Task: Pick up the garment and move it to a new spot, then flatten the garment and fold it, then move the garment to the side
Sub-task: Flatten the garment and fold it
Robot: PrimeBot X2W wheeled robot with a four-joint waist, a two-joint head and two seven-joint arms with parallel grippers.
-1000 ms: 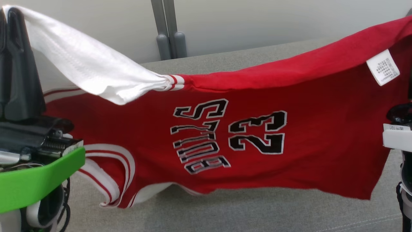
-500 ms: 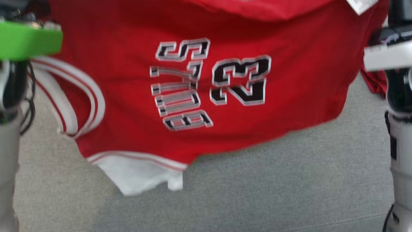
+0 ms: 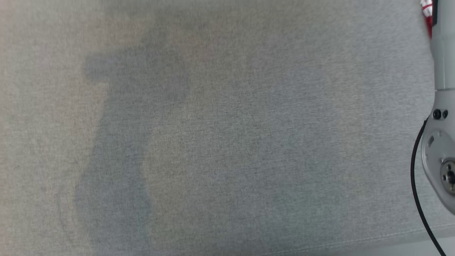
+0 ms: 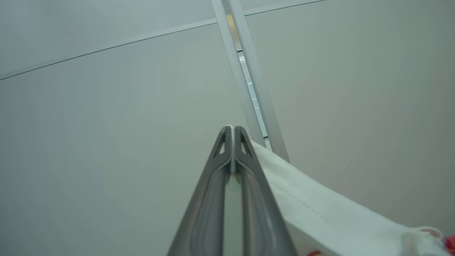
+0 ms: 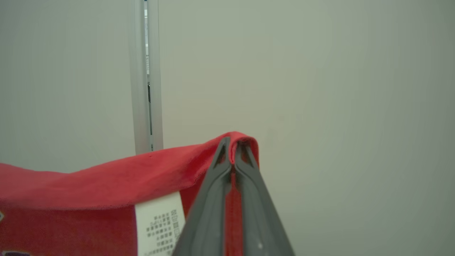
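— While the head camera is tipped down over the grey upholstery (image 3: 227, 142), a red sliver of the garment (image 3: 426, 16) is caught at the top right corner, tucked beside the right forearm (image 3: 440, 53).

— And a black cable (image 3: 416, 185) is seen curving down beside that forearm. A soft shadow (image 3: 117, 160) is laid across the left half of the cushion.

— Over to the wrists! In the left wrist view the left gripper (image 4: 233, 129) is pressed shut, finger against finger, and white cloth (image 4: 320, 209) is pinched at the tips. It is draped away to the lower right, where a touch of red is picked up at the very edge.

— What that white piece is cannot be told for sure; a sleeve, perhaps. A line of stitching is seen running along it.

— Now the right wrist view: the right gripper (image 5: 233, 142) is clamped as well, and the red edge is folded over its tips. From there the red fabric is stretched away to the left, roughly level.

— A white care label (image 5: 160, 227) is hung just left of the fingers. Small dark characters are printed on it, too small to be read.

— Behind the cloth a metal post (image 5: 145, 71) is stood upright against a pale wall (image 5: 320, 89).

— So the garment is held up in front of that wall by both claws: the white end is gripped on the left, the red end on the right.
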